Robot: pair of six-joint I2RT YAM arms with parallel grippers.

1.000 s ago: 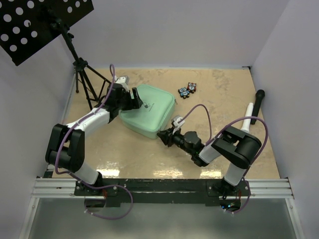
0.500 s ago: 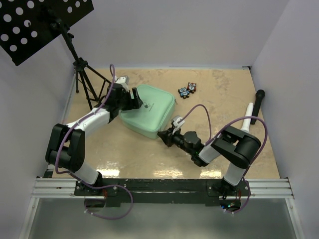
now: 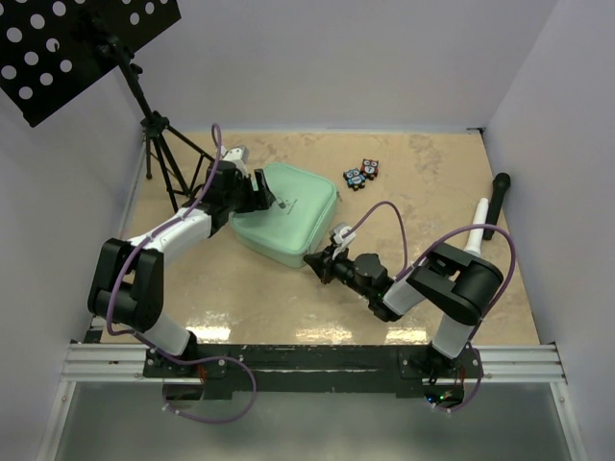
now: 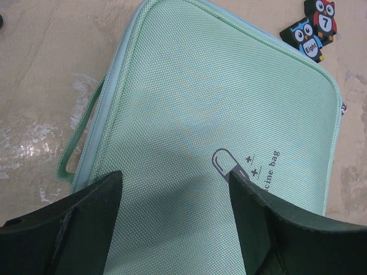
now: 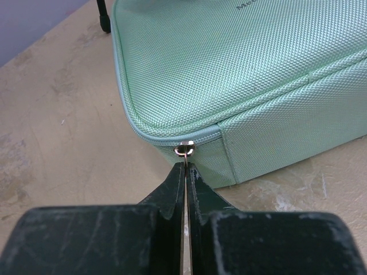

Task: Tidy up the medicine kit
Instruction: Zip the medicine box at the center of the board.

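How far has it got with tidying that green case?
Barely started. Nothing looks done: the medicine kit lies zipped shut. In hand: the right gripper is pinched on the zip pull at its corner, while the left gripper sits open over the lid. Left: unzipping, opening and sorting whatever is inside.

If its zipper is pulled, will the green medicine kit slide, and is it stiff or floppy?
The medicine kit may slide: woven fabric on a glossy table, so tugging the zipper pull could drag it. Its lid lies flat with crisp edges: probably semi-stiff.
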